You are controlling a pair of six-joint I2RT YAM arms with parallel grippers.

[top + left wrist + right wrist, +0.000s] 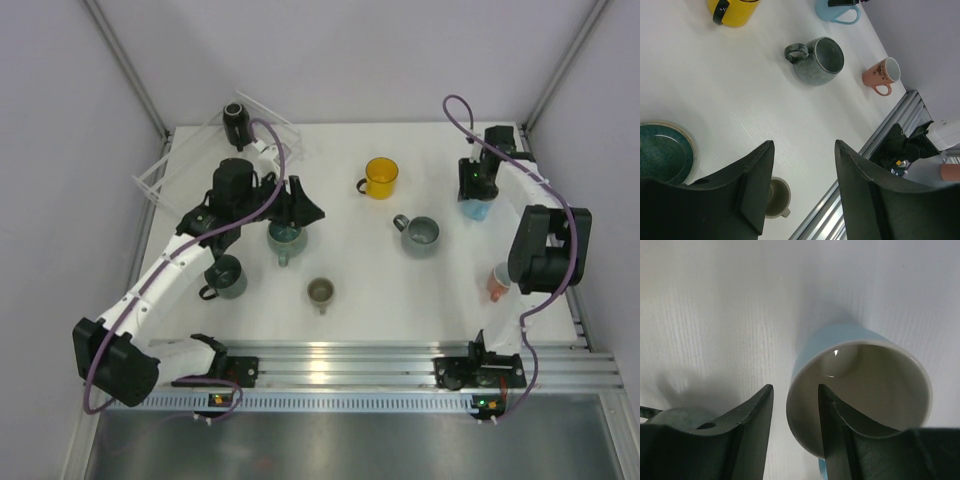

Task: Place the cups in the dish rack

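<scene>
The dish rack (155,178) stands at the far left corner of the table (380,290). It is so clear that I can barely trace its bars. A black cup (235,122) sits at its far end.

Just right of the rack, the left gripper (300,205) hovers with its fingers partly open and nothing between them. It hangs over a teal cup (285,237), which its wrist camera cuts off at the frame edge. Toward the arm bases from the rack, a dark green cup (225,277) is partly covered by the left arm. A small olive cup (320,291) sits right of that one, half hidden behind a finger in the wrist view.

Right of the rack is a yellow mug (381,177), and further right and nearer the bases, a grey-blue mug (418,234).

Clear across the table from the rack, the right gripper (795,387) straddles the rim of a light blue cup (840,340). One finger is inside and one outside, narrowly parted. A sliver of table shows beside the outer finger, so it is not clamped. From above the gripper hides most of this cup.

Nearer the bases, the right arm partly hides a salmon pink cup (497,283).
</scene>
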